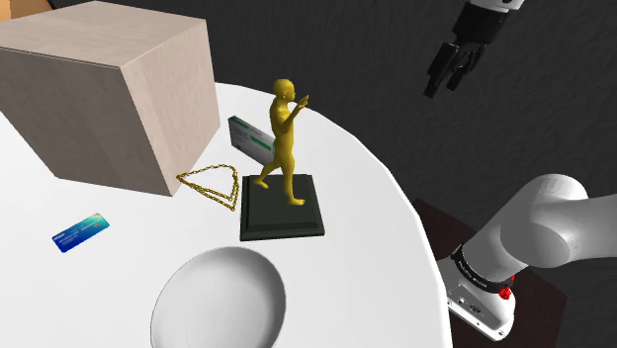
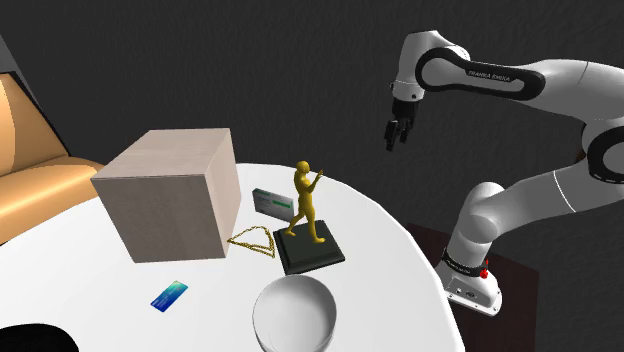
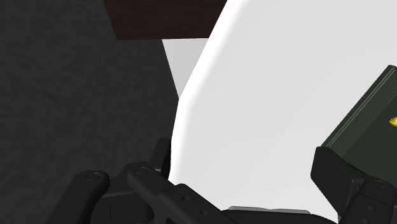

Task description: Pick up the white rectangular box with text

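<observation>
White box (image 1: 250,137) with a green band — gold figurine (image 1: 285,138), black base (image 1: 282,213), blue card (image 1: 80,231), beige block (image 1: 99,89).

Round white table (image 1: 371,213). Dark grey textured wall (image 2: 250,60) behind it, dark grey floor (image 3: 63,95). 1 orange-tan cushioned seat (image 2: 30,190) at second exterior view's left edge. Flat, even light.

White table (image 1: 376,227), cube (image 1: 99,99), lettered box (image 1: 249,136), chain (image 1: 210,185), statuette (image 1: 284,158), card (image 1: 80,232), bowl (image 1: 218,302)
</observation>
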Motion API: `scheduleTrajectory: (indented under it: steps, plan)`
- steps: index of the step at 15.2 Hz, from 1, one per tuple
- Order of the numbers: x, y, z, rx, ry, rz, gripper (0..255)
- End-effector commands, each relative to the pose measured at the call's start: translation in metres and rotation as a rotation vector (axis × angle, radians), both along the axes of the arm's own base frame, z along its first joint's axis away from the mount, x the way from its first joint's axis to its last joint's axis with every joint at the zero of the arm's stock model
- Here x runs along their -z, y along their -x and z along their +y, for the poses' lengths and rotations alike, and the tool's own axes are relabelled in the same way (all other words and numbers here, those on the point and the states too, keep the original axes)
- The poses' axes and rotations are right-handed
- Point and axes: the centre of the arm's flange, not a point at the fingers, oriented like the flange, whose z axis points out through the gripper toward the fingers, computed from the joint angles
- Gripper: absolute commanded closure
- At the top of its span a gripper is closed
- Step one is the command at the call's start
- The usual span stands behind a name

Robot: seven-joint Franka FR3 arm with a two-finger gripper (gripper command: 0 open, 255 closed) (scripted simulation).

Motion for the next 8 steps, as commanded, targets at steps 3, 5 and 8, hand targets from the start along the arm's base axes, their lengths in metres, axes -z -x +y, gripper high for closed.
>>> scheduleTrajectory:
  steps: [3,5,8]
  plan:
    - [0.01,-0.021,0.013,-0.016,0.003,-0.001,0]
    - [0.02,-0.041,0.026,-0.033,0.005,-0.002,0]
    - [0.034,-0.072,0.047,-0.057,0.009,-0.003,0]
